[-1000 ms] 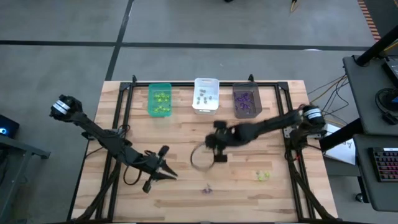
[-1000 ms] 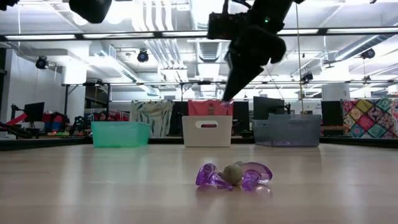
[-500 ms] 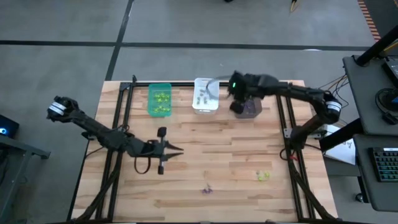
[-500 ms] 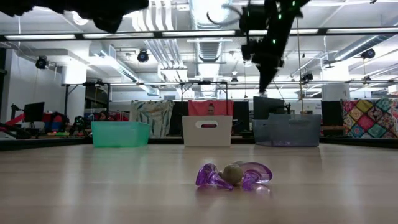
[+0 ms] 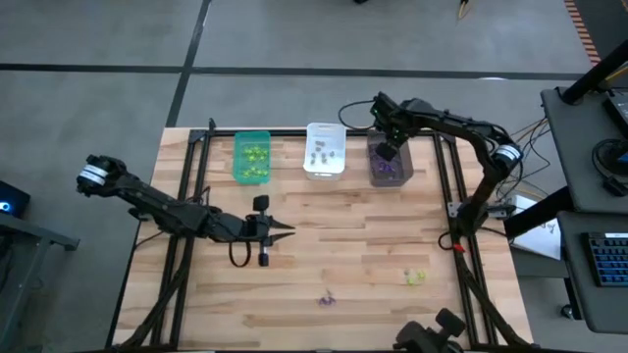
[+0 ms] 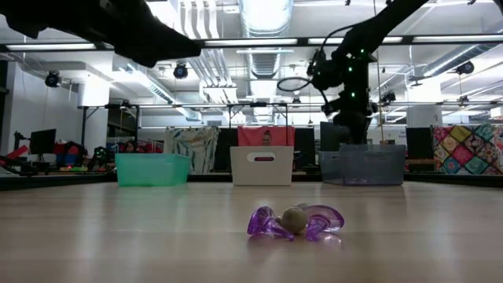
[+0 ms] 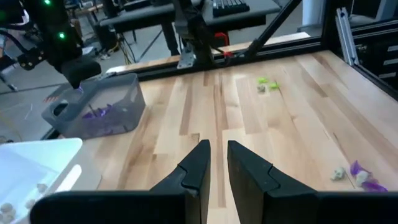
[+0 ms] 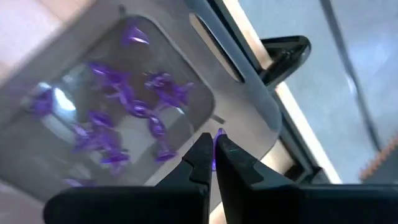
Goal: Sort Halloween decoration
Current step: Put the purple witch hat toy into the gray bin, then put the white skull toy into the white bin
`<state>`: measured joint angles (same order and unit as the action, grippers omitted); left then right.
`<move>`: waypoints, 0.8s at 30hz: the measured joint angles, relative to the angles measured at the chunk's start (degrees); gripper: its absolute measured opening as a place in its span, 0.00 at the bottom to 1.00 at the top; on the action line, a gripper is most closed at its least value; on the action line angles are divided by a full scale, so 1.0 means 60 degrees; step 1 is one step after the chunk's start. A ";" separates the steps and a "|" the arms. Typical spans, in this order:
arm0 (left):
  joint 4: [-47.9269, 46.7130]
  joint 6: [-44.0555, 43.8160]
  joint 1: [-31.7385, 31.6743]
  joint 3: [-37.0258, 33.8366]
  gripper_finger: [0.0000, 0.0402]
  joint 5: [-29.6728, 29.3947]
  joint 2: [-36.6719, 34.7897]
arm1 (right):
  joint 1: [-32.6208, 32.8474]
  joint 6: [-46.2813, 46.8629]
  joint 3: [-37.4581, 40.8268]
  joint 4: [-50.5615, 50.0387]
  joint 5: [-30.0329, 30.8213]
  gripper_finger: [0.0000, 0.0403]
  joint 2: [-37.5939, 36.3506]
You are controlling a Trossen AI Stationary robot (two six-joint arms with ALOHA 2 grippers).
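Observation:
Over the dark grey bin [image 5: 390,173] at the far right, which holds several purple trinkets [image 8: 124,106], my right gripper [image 8: 214,149] is shut on one purple trinket. The left gripper [image 5: 283,232] hovers over the table's middle left, its fingers [image 7: 200,163] a narrow gap apart with nothing between them. Two purple trinkets with greyish ones lie near the front edge [image 5: 327,299]. A yellow-green trinket [image 5: 415,277] lies on the table at the right. My right gripper pinches a small purple trinket [image 8: 219,133] between its two fingertips. The fingers come from above, slanting down. The trinket is lifted clear, above the dark grey bin's inside; which part of it is held I cannot tell.
A green bin [image 5: 252,157] with yellow-green pieces and a white bin [image 5: 325,149] with greyish pieces stand beside the dark grey one along the far edge. Black frame rails [image 5: 196,196] run along the table's sides. Bare wood lies between the arms.
My right gripper has swung from the table's middle to the far right and now hangs over the dark grey bin, still shut. The left gripper has moved toward the far and right edges and turned, now pointing toward the right.

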<state>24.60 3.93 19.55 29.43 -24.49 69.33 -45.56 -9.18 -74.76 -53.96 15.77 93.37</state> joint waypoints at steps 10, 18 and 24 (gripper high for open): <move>0.0051 -0.0823 -0.0001 0.0000 0.09 -0.0053 0.0884 | -0.0085 0.0027 0.0000 0.0078 0.0299 0.03 0.0443; 0.0452 -0.1511 0.0000 0.0000 0.09 -0.0084 0.1612 | -0.0085 0.0010 0.0000 0.0122 0.0299 0.13 0.0406; 0.0755 -0.1604 -0.0003 0.0042 0.09 -0.0080 0.2037 | -0.0085 -0.0003 -0.0004 0.0102 0.0302 0.19 0.0405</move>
<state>29.13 -5.69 19.53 29.68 -24.97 81.55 -46.06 -9.20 -74.78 -53.35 17.58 95.80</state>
